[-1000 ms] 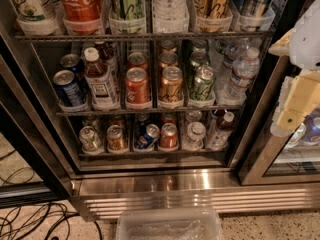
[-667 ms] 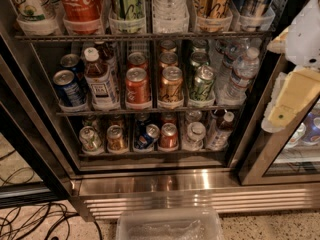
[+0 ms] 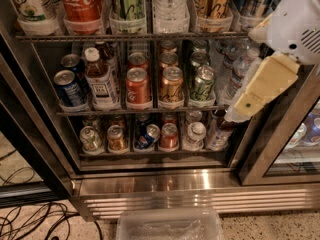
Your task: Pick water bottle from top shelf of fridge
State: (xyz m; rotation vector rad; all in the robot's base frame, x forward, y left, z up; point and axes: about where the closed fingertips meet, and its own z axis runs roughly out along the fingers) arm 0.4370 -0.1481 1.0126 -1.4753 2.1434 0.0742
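Observation:
The water bottle (image 3: pixel 170 6), clear and ribbed, stands in a clear tub on the top shelf (image 3: pixel 130 36), a dark wire rack, between a green can (image 3: pixel 127 4) and a tan can (image 3: pixel 212 1). Its top is cut off by the frame. A red Coca-Cola can (image 3: pixel 82 1) stands further left. The fridge (image 3: pixel 200 184) has a shiny steel base and an open front. My gripper (image 3: pixel 240 109), cream-coloured under a white wrist, hangs at the right in front of the middle shelf, below and to the right of the water bottle and apart from it.
The middle rack holds short cans and a brown-drink bottle with a white cap (image 3: pixel 97 76). The lower rack (image 3: pixel 150 153) holds more cans. A black-framed glass door (image 3: pixel 280 149) stands open on the left. A clear plastic bin (image 3: pixel 170 226) and cables (image 3: pixel 30 224) lie on the floor.
My gripper has moved left and further into view, from the right edge towards the fridge's middle shelf. The bottles and cans have not moved.

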